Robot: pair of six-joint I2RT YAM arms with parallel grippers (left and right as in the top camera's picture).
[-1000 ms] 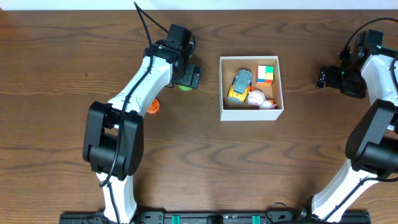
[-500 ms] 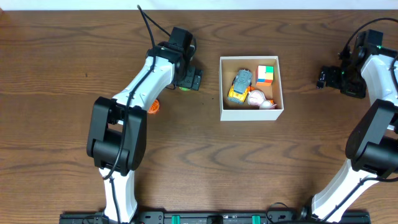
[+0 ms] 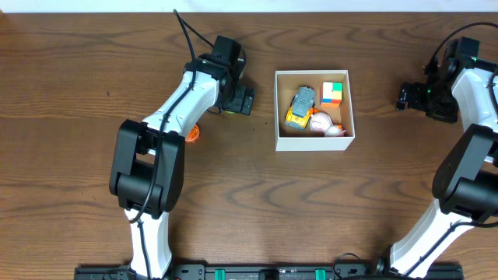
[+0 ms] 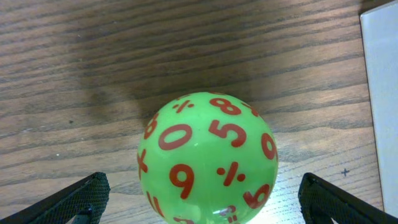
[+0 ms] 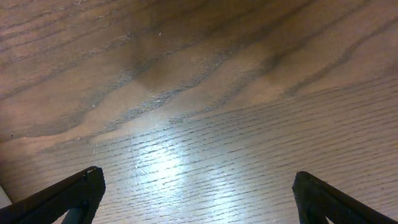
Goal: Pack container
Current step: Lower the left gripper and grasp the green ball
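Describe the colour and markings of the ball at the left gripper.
Green ball with red digits and percent signs; clearest in left wrist view.

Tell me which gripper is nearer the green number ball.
Left. The left gripper is right over the green number ball, its open jaws either side of it. The right gripper is far off, beyond the container.
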